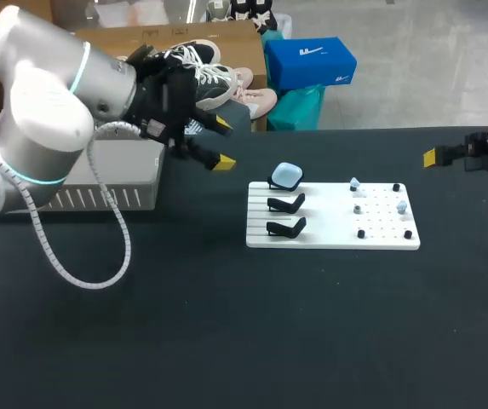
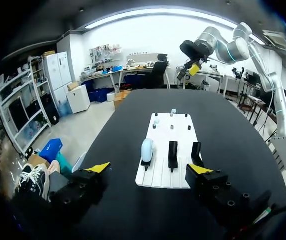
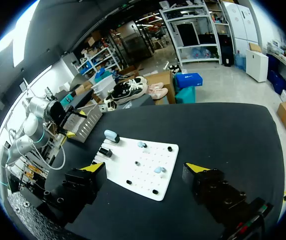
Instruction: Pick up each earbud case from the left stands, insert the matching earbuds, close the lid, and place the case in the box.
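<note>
The matte black table [image 1: 226, 341] fills most of my head view. My left arm [image 1: 48, 119] bulks in from its own side, and its white coiled cable [image 1: 82, 256] droops over the tabletop in front of the grey slotted box [image 1: 116, 183]. The arm hides the top of that box, so I cannot tell what is in it.

Near the middle lies the flat white board [image 1: 329, 240]. The left gripper [image 1: 224, 143] hangs above the table between box and board, fingers spread wide with nothing between them. The right gripper [image 3: 145, 167] is well off at the far right, also spread wide and empty.

Of the three stands on the board's left part, two empty black stands [image 1: 288, 204] sit nearer me. The farthest one carries the light-blue rounded earbud case [image 1: 287, 175], lid shut as far as I can make out. On the board's pegged right part I see a few pale small earbuds [image 1: 401, 206] and some black dots [image 1: 361, 233]. Those are too small to tell whether they are pegs or buds.

My read is that two cases may already be dealt with and this one remains. It has yet to be lifted, opened, filled, closed and boxed.

Nothing stands between the left gripper and the case. I would watch the dangling cable near the box, and the empty stands just beside the case on the approach.
</note>
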`<state>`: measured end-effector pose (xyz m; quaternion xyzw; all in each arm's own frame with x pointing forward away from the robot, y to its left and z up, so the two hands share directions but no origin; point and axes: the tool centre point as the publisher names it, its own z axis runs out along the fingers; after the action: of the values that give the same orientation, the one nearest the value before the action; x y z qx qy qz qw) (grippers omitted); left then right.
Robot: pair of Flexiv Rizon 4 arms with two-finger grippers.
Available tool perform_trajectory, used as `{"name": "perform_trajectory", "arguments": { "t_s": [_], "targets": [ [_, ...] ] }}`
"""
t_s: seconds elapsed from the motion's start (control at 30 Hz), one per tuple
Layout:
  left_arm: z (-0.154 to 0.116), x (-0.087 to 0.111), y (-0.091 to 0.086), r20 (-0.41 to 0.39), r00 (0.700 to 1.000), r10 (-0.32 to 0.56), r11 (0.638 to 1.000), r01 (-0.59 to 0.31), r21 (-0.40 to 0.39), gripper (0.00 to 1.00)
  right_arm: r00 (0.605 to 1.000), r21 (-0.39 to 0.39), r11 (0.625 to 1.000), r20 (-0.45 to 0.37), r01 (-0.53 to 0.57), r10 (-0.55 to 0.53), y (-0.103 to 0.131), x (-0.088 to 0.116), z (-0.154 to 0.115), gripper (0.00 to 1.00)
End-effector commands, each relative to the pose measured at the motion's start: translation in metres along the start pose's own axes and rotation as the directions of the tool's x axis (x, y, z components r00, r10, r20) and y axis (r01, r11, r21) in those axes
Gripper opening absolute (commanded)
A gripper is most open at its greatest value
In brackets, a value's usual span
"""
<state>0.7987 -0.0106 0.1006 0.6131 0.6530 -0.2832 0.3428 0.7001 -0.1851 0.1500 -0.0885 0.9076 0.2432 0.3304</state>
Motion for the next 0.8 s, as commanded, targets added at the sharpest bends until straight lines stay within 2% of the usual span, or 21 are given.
{"name": "perform_trajectory", "arguments": {
  "t_s": [0.03,0.27,0.57,0.6,0.67,0.7,0.77,0.8],
  "targets": [
    [0.027,0.002,0.010,0.004,1.000,0.000,0.996,-0.001,0.087,1.00,1.000,0.000,1.000,0.000,0.000,0.000,0.000,0.000,0.000,1.00],
    [0.049,0.003,0.007,0.020,1.000,0.013,0.995,-0.015,0.100,1.00,1.000,0.000,1.000,0.000,0.000,0.000,0.000,0.000,0.000,1.00],
    [0.077,0.007,0.016,0.026,1.000,0.003,0.994,-0.006,0.106,1.00,1.000,0.000,1.000,0.000,0.000,0.000,0.000,0.000,0.000,1.00],
    [0.078,0.007,0.017,0.028,1.000,-0.001,0.994,-0.002,0.109,0.95,1.000,0.000,1.000,0.000,0.000,0.000,0.000,0.000,0.000,1.00],
    [0.081,0.008,0.018,0.029,1.000,-0.004,0.994,0.001,0.111,0.55,1.000,0.000,1.000,0.000,0.000,0.000,0.000,0.000,0.000,1.00],
    [0.083,0.009,0.018,0.026,1.000,-0.008,0.993,0.004,0.117,0.55,1.000,0.000,1.000,0.000,0.000,0.000,0.000,0.000,0.000,1.00],
    [0.085,0.011,0.017,0.021,1.000,-0.002,0.992,-0.001,0.125,0.73,1.000,0.000,1.000,0.000,0.000,0.000,0.000,0.000,0.000,1.00],
    [0.086,0.011,0.016,0.020,1.000,0.000,0.992,-0.002,0.127,0.69,1.000,0.000,1.000,0.000,0.000,0.000,0.000,0.000,0.000,1.00]
  ]
}}
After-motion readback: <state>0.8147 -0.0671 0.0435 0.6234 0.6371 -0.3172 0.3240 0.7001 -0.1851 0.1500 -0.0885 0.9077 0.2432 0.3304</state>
